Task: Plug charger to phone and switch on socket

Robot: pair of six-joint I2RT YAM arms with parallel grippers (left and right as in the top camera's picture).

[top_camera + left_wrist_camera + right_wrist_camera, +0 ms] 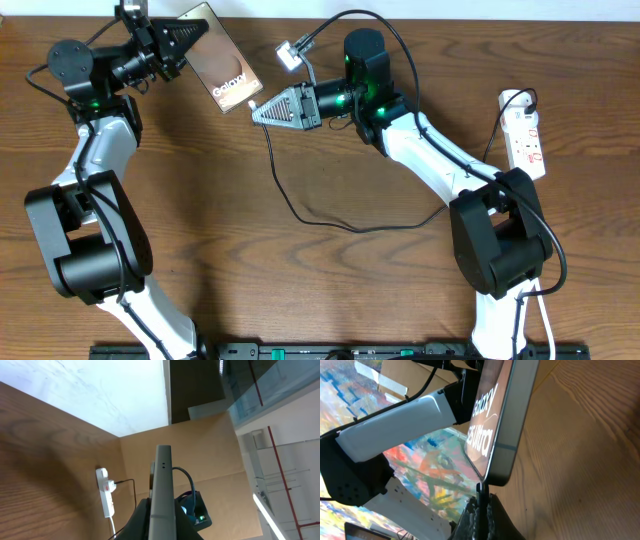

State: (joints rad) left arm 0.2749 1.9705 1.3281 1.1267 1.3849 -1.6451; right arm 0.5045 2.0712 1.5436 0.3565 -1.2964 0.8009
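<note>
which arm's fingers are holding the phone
The left arm's fingers, clamped on the phone; the right arm's fingers pinch the charger plug at the phone's edge.

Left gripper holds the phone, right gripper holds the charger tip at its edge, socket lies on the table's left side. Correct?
No: the socket lies on the table's right side, per the overhead view. The left gripper holds the phone, the right gripper the charger tip at its edge.

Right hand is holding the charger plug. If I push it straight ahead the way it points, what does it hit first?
The phone: its lower edge sits right ahead of the charger plug tip pinched in the right hand, apparently almost touching, though port alignment is hard to judge.
</note>
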